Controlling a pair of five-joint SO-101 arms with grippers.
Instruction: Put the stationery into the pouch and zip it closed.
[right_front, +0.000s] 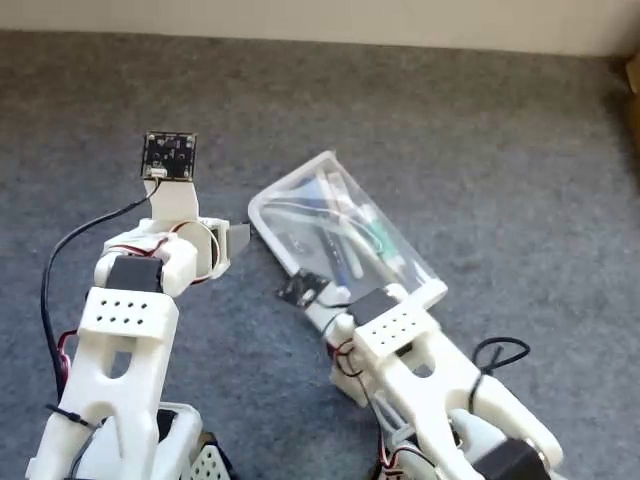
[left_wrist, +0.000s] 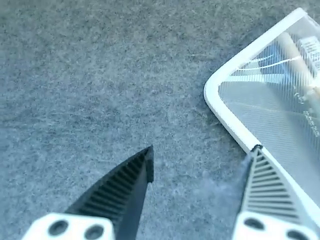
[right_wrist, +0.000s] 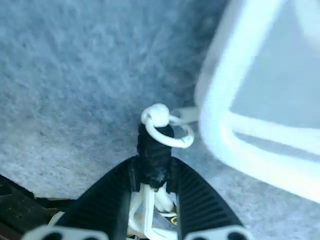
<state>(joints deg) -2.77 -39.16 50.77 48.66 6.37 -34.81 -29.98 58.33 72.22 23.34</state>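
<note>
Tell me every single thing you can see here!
Table top: one, grey and fuzzy, under everything.
Pouch: one, clear with a white edge, lying mid-table.
Stationery: several pens, blue, green and white, inside the pouch; exact count unclear.
Zip pull: one, black with a white ring, beside a pouch corner.
Left gripper: one, black fingers, open beside another pouch corner.
Right gripper: one, black fingers, shut on the zip pull.
</note>
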